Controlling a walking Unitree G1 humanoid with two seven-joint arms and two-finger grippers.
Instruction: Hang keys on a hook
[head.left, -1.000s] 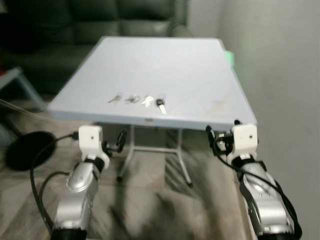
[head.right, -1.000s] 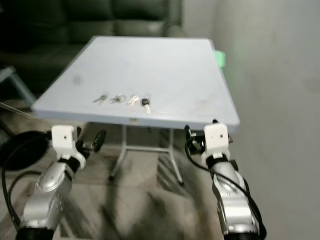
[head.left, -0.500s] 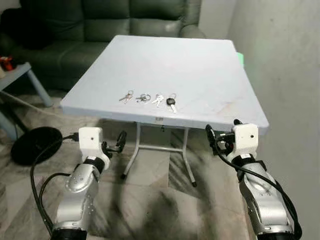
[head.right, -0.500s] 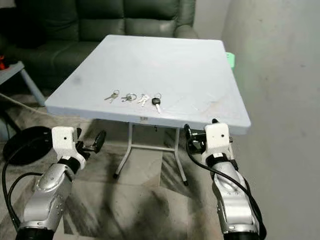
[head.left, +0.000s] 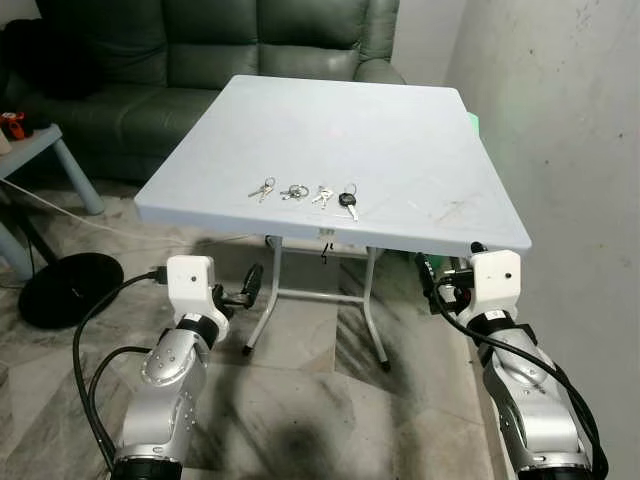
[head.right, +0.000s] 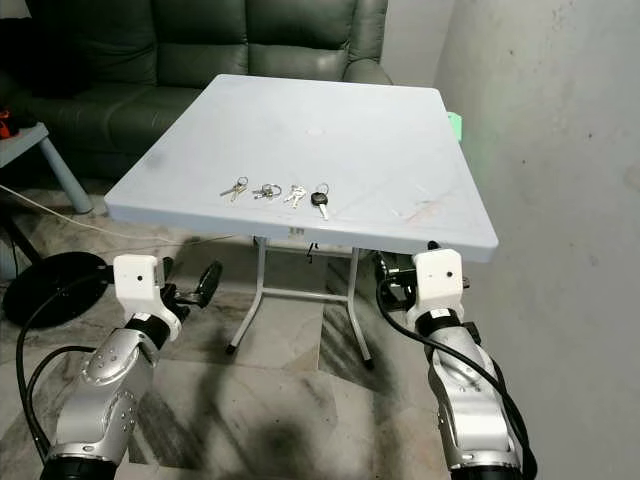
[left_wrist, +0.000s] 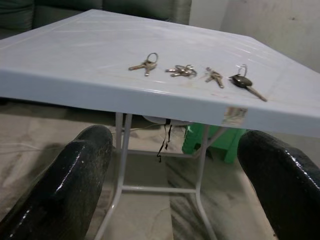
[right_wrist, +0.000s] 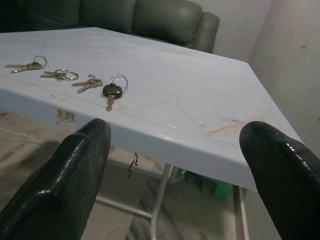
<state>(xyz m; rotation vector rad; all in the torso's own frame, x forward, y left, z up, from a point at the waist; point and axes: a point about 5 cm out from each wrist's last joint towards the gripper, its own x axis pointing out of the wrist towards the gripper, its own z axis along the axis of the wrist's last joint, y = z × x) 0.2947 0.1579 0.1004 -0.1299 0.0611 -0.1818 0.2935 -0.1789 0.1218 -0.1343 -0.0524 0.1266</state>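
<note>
Several bunches of keys lie in a row near the front edge of the pale blue folding table (head.left: 400, 150): brass keys (head.left: 262, 187), a ring bunch (head.left: 294, 191), small keys (head.left: 322, 195) and a black-headed key (head.left: 347, 201). My left gripper (left_wrist: 175, 190) is open, held in front of the table edge, slightly above the keys' level. My right gripper (right_wrist: 180, 175) is open too, just before the table's front right corner. Both are empty and clear of the table. In the eye views the left gripper (head.left: 250, 285) and the right gripper (head.left: 432, 278) point towards the table.
A dark green sofa (head.left: 200, 50) stands behind the table. A grey wall (head.left: 570, 120) runs close along the right. At the left are a small blue side table (head.left: 45, 150) and a black round base (head.left: 70, 288) with a cable. The table's legs (head.left: 375, 310) stand on marble floor.
The whole picture has shifted and lost its blur, so the camera has moved. The keys lie as before, and both arms have moved a little, with open fingers.
</note>
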